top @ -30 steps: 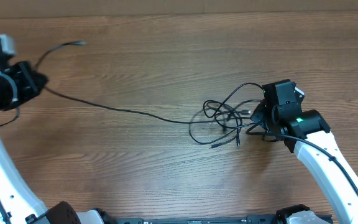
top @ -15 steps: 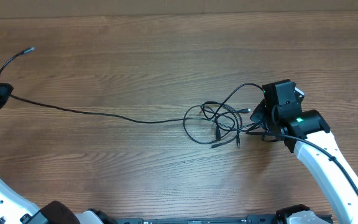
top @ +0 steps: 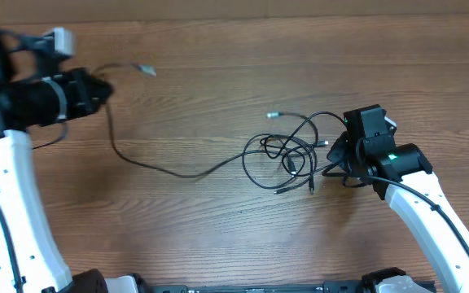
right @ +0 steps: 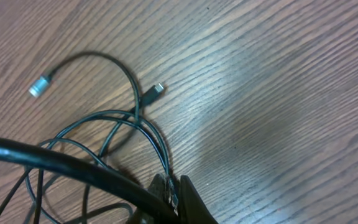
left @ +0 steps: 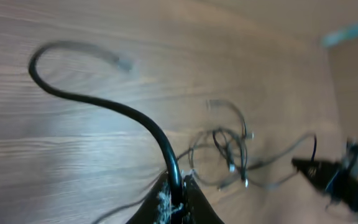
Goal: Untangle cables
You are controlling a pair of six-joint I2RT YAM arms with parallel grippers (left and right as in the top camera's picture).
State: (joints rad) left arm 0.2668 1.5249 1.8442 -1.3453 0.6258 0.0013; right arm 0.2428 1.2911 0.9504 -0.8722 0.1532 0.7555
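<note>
From overhead the left gripper (top: 102,89) is hard to read, its dark body covering the fingertips. Its own wrist camera, smeared with blur, shows the fingers (left: 188,210) pinched narrow on the long cable (left: 104,109), which arcs up and over to a fuzzy free end. The overhead view shows the rest of that cable. It drops from the gripper, lies in a slack curve across the wooden table (top: 218,65), and runs right into the tangle of cables (top: 287,156). The right gripper (top: 333,163) sits at the tangle's right edge with its fingertips hidden under the wrist. The right wrist camera shows them closed on thin strands of the tangle, though the bottom of that picture cuts them off. That view alone gives the plugs clearly: a silver-tipped plug (right: 39,86) and a small plug (right: 156,89), lying on the wood apart from each other. A thick black wire (right: 61,165) crosses its lower left, out of focus, covering part of the loops. How many cords make up the tangle cannot be told. In the left wrist view the tangle is only a blurred scribble.
</note>
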